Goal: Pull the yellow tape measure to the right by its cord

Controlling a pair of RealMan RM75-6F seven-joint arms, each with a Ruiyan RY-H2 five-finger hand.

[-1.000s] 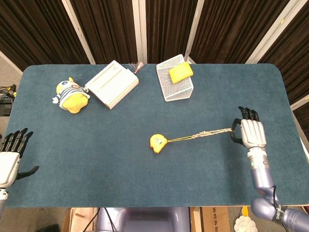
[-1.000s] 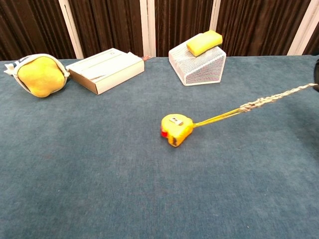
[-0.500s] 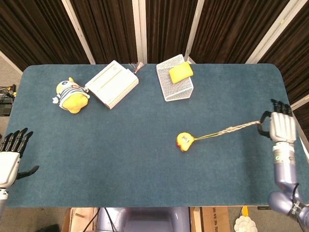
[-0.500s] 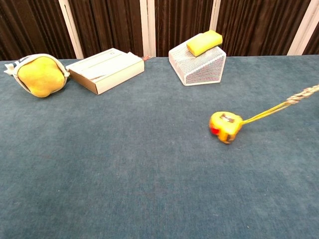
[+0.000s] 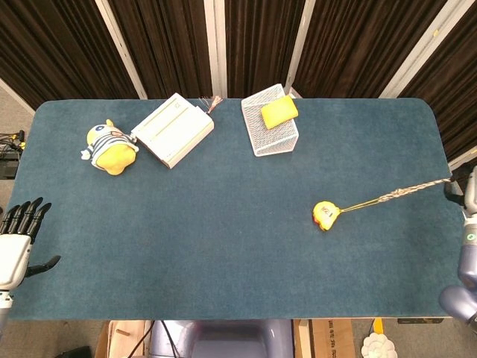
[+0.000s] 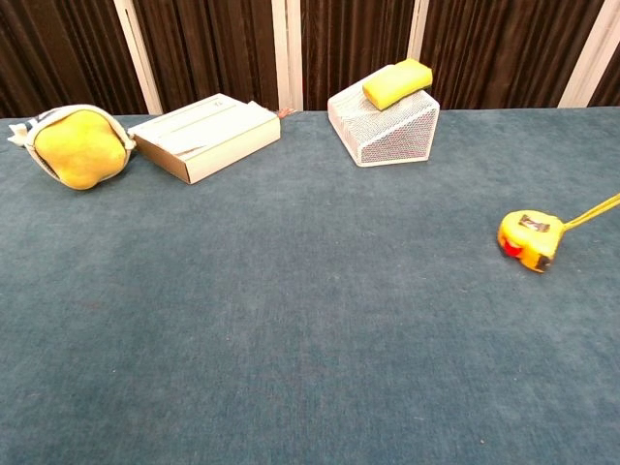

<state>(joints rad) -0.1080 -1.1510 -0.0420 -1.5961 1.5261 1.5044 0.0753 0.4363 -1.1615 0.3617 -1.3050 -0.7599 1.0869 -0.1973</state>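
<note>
The yellow tape measure point(image 5: 325, 215) lies on the blue table right of centre; the chest view shows the tape measure point(image 6: 529, 238) near its right edge. Its braided cord point(image 5: 395, 195) runs taut up and to the right, ending at my right hand point(image 5: 466, 195). That hand is cut off by the frame's right edge, beyond the table's side, and holds the cord's end. The cord point(image 6: 596, 211) leaves the chest view at the right. My left hand point(image 5: 16, 239) hangs off the table's near left corner, fingers apart, holding nothing.
Along the far side stand a yellow plush toy point(image 5: 110, 148), a white box point(image 5: 173, 129) and a white mesh basket point(image 5: 261, 134) with a yellow sponge point(image 5: 279, 112) on it. The table's right edge point(image 5: 456, 216) is close to the right hand.
My right hand has moved right, past the table's edge, dragging the tape measure by its cord from the table's middle toward the right. The left hand has stayed still.
</note>
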